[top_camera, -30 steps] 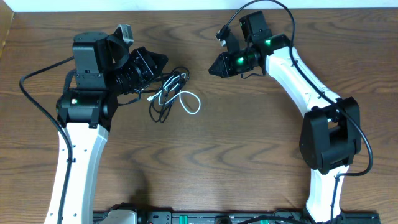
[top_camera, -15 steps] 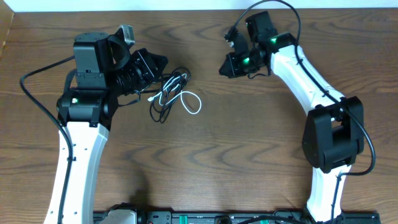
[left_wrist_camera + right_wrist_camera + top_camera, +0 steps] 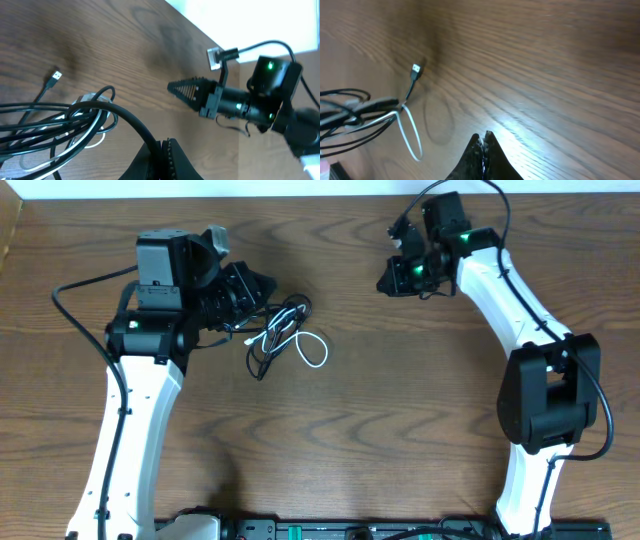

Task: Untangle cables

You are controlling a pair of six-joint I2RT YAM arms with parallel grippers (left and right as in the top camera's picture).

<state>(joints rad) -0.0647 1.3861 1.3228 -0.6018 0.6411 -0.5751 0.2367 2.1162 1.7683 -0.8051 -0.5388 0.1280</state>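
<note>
Just now right gripper [image 3: 383, 283] backed off toward the far edge of the wood-grain desk [image 3: 400, 430], jaws pressed together, empty — left gripper [image 3: 266, 281] crept right, pinching a strand of the thin glossy black cable [image 3: 292, 308]. Smooth white cable [image 3: 325, 354] loops through those coils, left of centre — still tangled.

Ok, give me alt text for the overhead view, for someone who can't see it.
A tangle of black cable and white cable hangs over a wooden table from the shut left pincer. The right pincer, also shut, hangs well apart across the table.
</note>
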